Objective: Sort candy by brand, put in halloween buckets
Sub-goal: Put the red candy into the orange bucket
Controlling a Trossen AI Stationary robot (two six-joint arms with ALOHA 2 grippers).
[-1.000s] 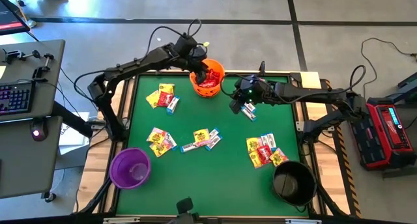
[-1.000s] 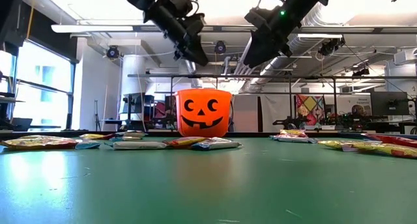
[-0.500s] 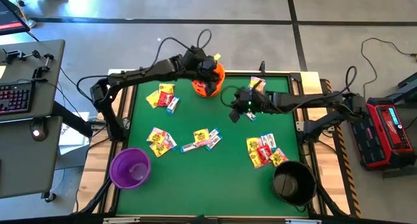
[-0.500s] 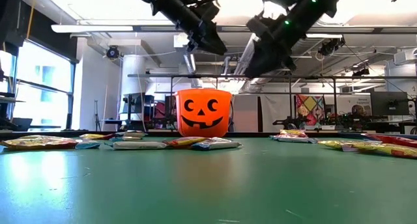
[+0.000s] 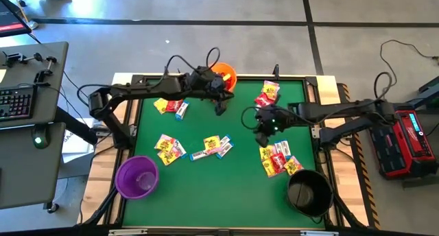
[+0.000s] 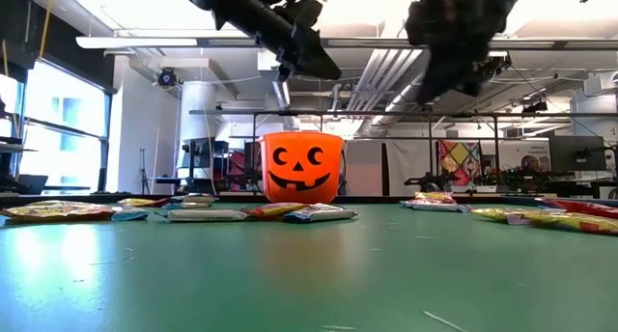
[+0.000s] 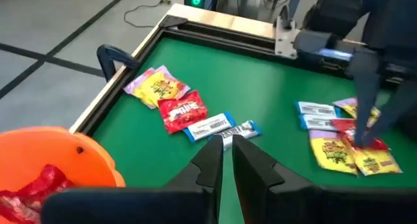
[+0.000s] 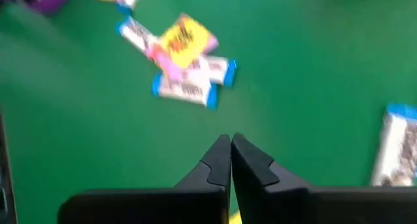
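Both arms have swung away from the orange pumpkin bucket (image 5: 225, 75) since the earlier frames: the left gripper (image 5: 219, 107) now hangs over bare felt just in front of it, and the right gripper (image 5: 261, 137) has drawn back toward the candy pile (image 5: 277, 159) on its own side. Each has its fingers pressed together with nothing between them (the wrist views show both pairs empty). Red packets (image 7: 29, 185) already lie in the orange bucket, so this looks like the gap between a drop and the next pick. Ahead of the left gripper lies a small cluster of yellow, red and white-blue packets (image 7: 189, 111). Next, I judge, each gripper must open, descend on one packet and close on its edge.
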